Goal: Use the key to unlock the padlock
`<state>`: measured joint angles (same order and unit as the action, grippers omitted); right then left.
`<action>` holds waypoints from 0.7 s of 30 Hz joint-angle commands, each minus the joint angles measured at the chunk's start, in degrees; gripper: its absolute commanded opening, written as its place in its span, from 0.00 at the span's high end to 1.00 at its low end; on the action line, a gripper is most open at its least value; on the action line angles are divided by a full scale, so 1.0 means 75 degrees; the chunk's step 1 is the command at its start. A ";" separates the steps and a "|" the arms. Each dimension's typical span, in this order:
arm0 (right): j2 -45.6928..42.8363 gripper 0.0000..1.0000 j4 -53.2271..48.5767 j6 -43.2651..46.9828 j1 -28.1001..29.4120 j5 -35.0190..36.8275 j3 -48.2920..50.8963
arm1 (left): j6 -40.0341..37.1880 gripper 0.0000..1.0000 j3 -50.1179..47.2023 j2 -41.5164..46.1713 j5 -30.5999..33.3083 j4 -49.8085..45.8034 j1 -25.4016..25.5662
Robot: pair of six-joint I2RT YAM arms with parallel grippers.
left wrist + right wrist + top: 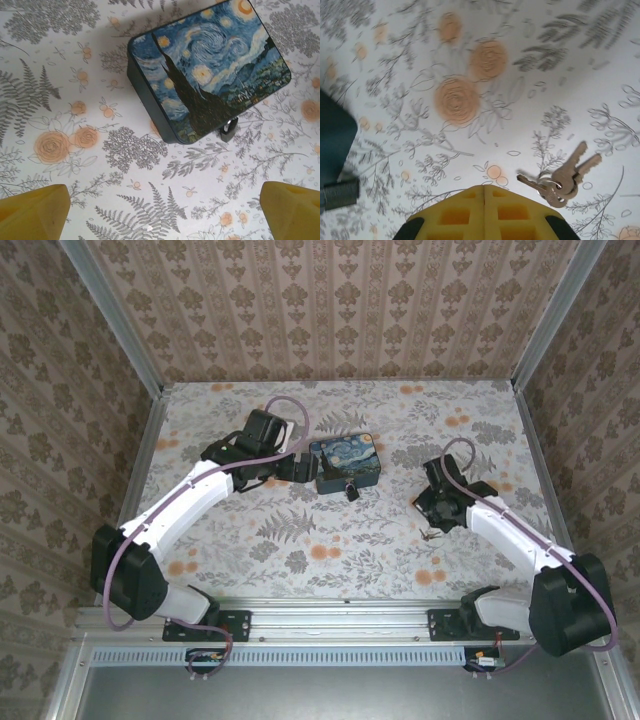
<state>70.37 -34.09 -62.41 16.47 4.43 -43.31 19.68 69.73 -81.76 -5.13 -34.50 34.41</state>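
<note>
The key [565,177] lies flat just beside the right gripper [484,195], its jaws pressed together and empty. It should open first, then straddle the key's bow squarely. The left gripper [160,212] gapes wide and empty, left of the box [210,70], whose near side seemingly carries the padlock [227,131].

Lit brightly and evenly from overhead, no glare on the flowered tablecloth [300,540]. Sharp enough in the top view, yet too coarse for small details. In the left wrist view, a soft grey shadow up and left of the painted box [210,70]; crisp on the box, blurred on the yellow fingers [32,212]. In the right wrist view, soft focus toward the top edge, a faint shadow under the keys [562,177], dim and blurred at the padlock [340,194] on the left edge.
</note>
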 commanded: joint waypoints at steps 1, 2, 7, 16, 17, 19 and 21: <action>0.0262 0.88 -0.0863 0.1072 0.0014 -0.0006 -0.0350 | -0.0051 0.01 0.0202 0.0150 -0.0358 -0.0331 -0.0042; 0.0314 0.81 -0.1114 0.0885 0.0008 -0.0028 -0.0376 | -0.0057 0.01 0.0255 0.0133 -0.0367 -0.0393 -0.0042; 0.0193 0.62 -0.0796 -0.0419 0.0017 -0.0326 0.0297 | -0.0083 0.01 0.0300 0.0132 -0.0332 -0.0427 -0.0042; 0.0360 0.71 -0.0061 -0.1575 -0.0325 -0.0081 0.1071 | -0.0149 0.01 0.0312 0.0189 -0.0233 -0.0469 -0.0042; 0.0367 0.73 0.0097 -0.1604 -0.0407 -0.0144 0.1168 | -0.0152 0.01 0.0300 0.0201 -0.0231 -0.0462 -0.0047; 0.0475 0.74 0.0160 -0.1597 -0.0536 -0.0239 0.1219 | -0.0164 0.01 0.0306 0.0178 -0.0231 -0.0490 -0.0045; 0.0553 0.73 0.0155 -0.1569 -0.0571 -0.0239 0.1192 | -0.0179 0.01 0.0311 0.0184 -0.0228 -0.0521 -0.0053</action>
<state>73.78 -34.50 -72.31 12.67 2.94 -34.59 19.64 70.76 -81.76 -6.85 -36.97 34.41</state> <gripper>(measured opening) 0.267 0.990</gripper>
